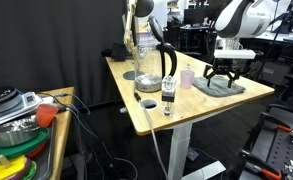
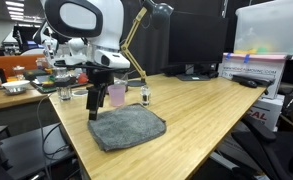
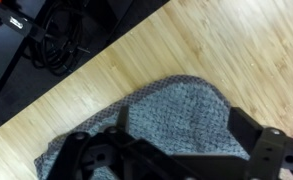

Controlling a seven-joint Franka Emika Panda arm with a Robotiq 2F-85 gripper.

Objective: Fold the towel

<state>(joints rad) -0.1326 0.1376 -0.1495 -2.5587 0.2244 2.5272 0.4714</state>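
The towel point(image 2: 129, 128) is a grey-green cloth lying crumpled and roughly flat near the table's end; it also shows as the towel point(image 1: 218, 87) and fills the lower middle of the wrist view as the towel point(image 3: 176, 112). My gripper point(image 2: 99, 105) hangs just above the towel's edge, next to the pink cup. In the wrist view the gripper point(image 3: 183, 135) is open, its jaws spread wide over the cloth with nothing between them. The gripper point(image 1: 220, 79) sits directly over the towel.
A small pink cup point(image 2: 116, 95) stands right behind the towel. A glass kettle point(image 1: 166, 62) with a black handle point(image 1: 148, 82) and a small bottle point(image 1: 169, 90) stand further along the table point(image 1: 176, 115). The table edge point(image 3: 76, 75) runs close beside the towel, with cables below.
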